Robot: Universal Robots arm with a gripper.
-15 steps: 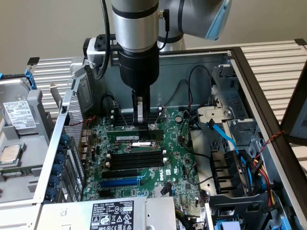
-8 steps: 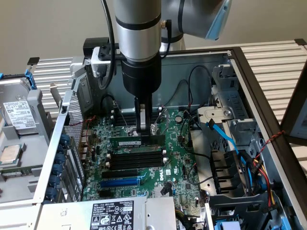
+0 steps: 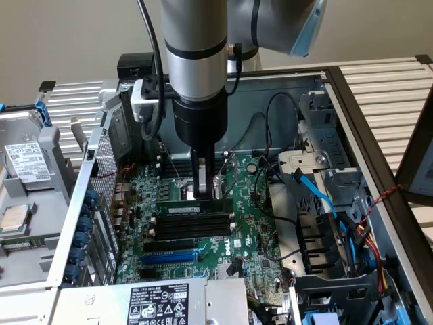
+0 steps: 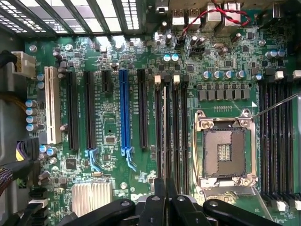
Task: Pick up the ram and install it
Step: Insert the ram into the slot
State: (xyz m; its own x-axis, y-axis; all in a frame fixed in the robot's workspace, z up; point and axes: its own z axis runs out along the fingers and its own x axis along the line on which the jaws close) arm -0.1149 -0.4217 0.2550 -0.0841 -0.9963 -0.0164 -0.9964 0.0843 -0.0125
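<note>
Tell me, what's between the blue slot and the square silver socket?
In the wrist view: long black slots, and the ram standing edge-on at one.

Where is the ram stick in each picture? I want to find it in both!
Exterior view: the ram sits near the picture's middle, just above the black slots, right under the claw.
Wrist view: the ram is a thin pale edge between the blue slot and the silver chip socket, running up to the claw.
Shared landmark: the blue slot, a few slots from the ram.
</note>
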